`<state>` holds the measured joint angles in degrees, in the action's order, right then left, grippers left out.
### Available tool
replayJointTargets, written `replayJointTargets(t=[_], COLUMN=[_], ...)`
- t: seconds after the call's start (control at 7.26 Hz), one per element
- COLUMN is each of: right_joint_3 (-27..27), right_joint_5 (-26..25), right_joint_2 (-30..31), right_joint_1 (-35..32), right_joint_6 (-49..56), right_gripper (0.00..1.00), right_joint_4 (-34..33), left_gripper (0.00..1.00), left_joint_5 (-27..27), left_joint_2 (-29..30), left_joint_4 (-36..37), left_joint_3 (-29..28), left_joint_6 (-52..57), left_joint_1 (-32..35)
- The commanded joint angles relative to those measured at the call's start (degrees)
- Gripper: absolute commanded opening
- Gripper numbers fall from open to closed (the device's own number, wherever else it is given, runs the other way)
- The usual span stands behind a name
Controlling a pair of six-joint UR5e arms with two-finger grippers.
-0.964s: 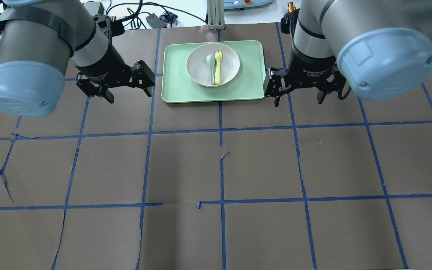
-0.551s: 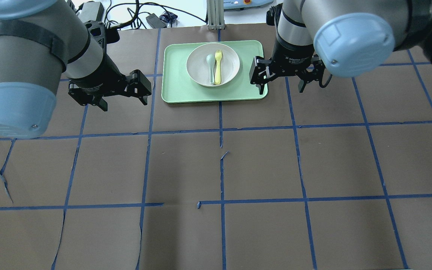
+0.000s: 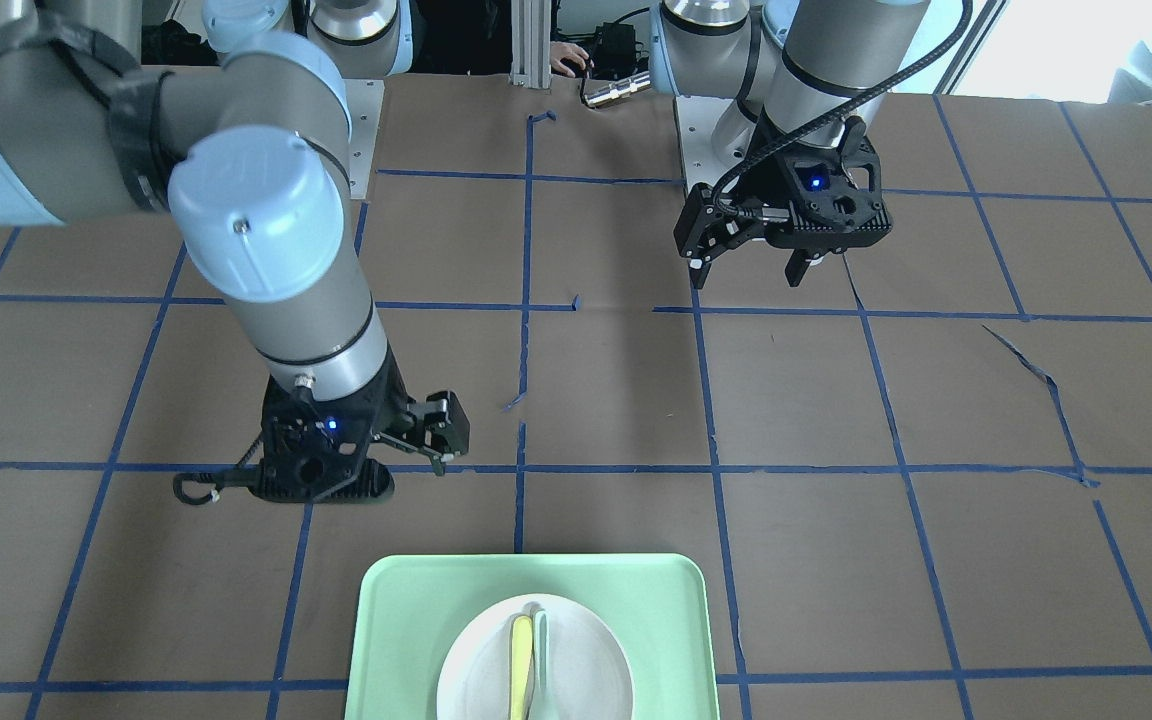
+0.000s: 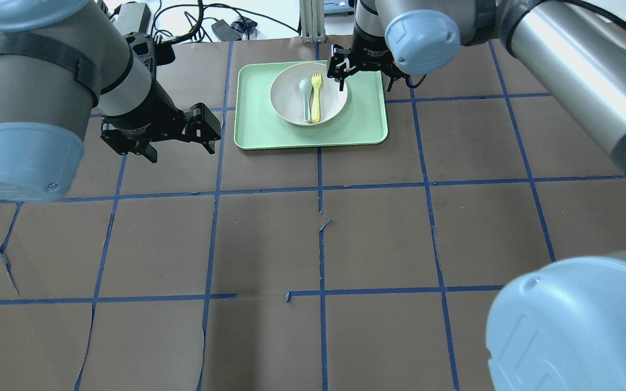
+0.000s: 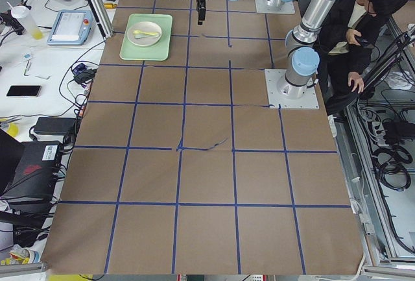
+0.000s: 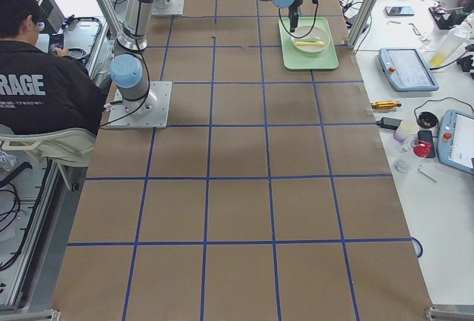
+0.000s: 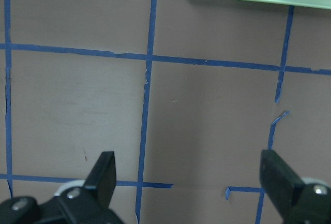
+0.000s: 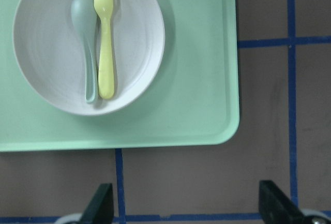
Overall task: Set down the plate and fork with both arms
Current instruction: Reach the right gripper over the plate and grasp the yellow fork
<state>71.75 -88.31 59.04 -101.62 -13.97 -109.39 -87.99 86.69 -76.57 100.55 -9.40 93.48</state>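
The off-white plate (image 4: pixel 287 106) sits on the mint-green tray (image 4: pixel 364 122) at the table's far middle. The pale-yellow fork (image 4: pixel 316 100) lies in the plate beside a grey-green spoon (image 4: pixel 306 98). My right gripper (image 4: pixel 366 82) is open and empty, raised by the tray's right part, just right of the plate. Its wrist view shows the plate (image 8: pixel 137 32), the fork (image 8: pixel 105 53) and the tray (image 8: pixel 201 89) ahead of its open fingers (image 8: pixel 102 203). My left gripper (image 4: pixel 181 151) is open and empty, left of the tray; its wrist view (image 7: pixel 190 177) shows bare table.
The brown table carries a blue tape grid (image 4: pixel 321 184). An aluminium post (image 4: pixel 311 21) and cables stand behind the tray. An operator (image 6: pixel 44 61) sits near the robot's base. Devices lie on the side bench (image 5: pixel 68 26).
My right gripper has moved left and away from the robot, from beside the tray's right edge to by the plate. The left gripper has barely shifted.
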Motion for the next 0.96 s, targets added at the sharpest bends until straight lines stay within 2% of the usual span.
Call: replayJointTargets(t=[0.0, 0.41, 0.55, 0.69, 0.83], right_joint_3=[-8.43, -9.96, -9.88, -9.96, -9.96], right_joint_5=[-1.85, -2.13, -2.04, -1.87, -1.61], right_joint_2=[-10.3, -17.37, -17.9, -18.08, -18.26], right_joint_1=[-2.69, -3.59, -3.59, -3.59, -3.76], right_joint_6=[-3.32, -5.8, -5.81, -5.89, -6.24], right_gripper=[1.0, 1.0, 0.82, 0.71, 0.68], right_joint_4=[-2.49, -10.3, -10.58, -10.93, -11.28], left_gripper=[1.0, 1.0, 1.0, 1.0, 1.0], left_joint_5=[0.01, 0.01, 0.01, 0.01, 0.01], left_joint_2=[-0.03, -0.03, -0.03, -0.03, -0.03], left_joint_4=[0.11, 0.19, 0.28, 0.28, 0.28], left_joint_3=[0.0, -0.09, -0.09, -0.09, -0.17], left_joint_6=[0.0, 0.0, 0.0, 0.0, 0.0], left_joint_1=[0.03, 0.03, 0.03, 0.03, 0.03])
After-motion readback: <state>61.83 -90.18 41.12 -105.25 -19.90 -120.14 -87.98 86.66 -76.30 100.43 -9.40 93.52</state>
